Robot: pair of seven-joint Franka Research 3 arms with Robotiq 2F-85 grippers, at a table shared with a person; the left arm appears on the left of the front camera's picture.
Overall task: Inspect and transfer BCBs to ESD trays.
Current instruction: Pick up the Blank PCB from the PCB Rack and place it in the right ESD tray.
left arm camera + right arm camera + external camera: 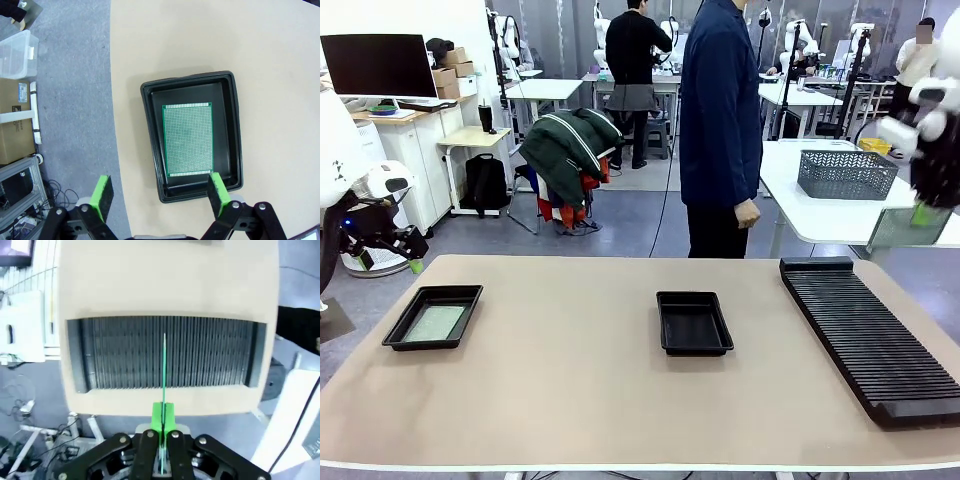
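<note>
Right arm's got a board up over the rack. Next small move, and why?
Probably swing the right gripper, shut on the held BCB, left toward the empty ESD tray at mid-table and start lowering. The board hangs edge-on above the slotted rack, clear of it, while the left ESD tray already holds a flat BCB under the open left gripper.

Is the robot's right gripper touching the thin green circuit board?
Touching. Right wrist view: green pads of the right gripper clamp the thin green circuit board edge-on.
</note>
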